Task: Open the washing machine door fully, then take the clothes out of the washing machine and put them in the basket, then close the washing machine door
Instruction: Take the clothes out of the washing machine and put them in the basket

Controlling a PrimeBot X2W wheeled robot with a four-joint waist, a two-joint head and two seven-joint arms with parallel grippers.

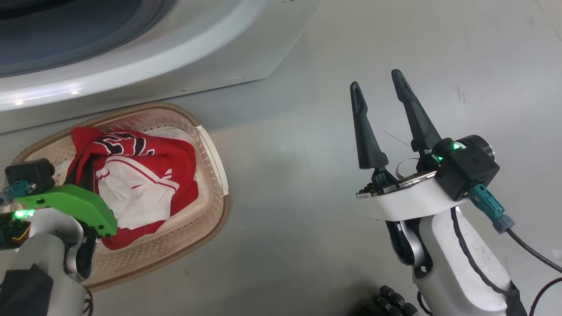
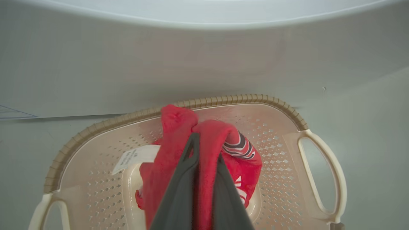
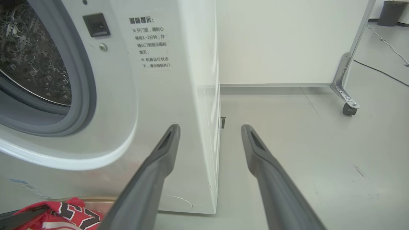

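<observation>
**While the left jaws pinch the red cloth, the basket lies straight beneath them**

Because the clothes [image 2: 172, 159] already hang over the middle of the basket [image 2: 287, 111], the coming release looks to turn on that one alignment. In the left wrist view a red fold is squeezed between the two dark fingers [image 2: 185, 179]. The rest of the bundle spreads below the fingertips onto the perforated floor, reaching the brown rim on the far side. From the head view, the jersey [image 1: 145, 184] with its white panels and dark lettering fills most of the basket's [image 1: 217, 206] bowl, lying lengthwise along it.

The left gripper [image 2: 206, 148] is closed down on the fabric, with only the cloth keeping its fingers apart. It points down into the basket, so letting go should drop the fold where it belongs.

Just behind the basket stands the washing machine [image 1: 197, 57], its grey-rimmed opening [image 3: 80, 95] and steel drum showing in the right wrist view.

The right gripper [image 1: 376, 81] hovers over bare floor, well apart from the basket, its jaws spread wide and holding nothing. It points toward the machine's front corner.
</observation>
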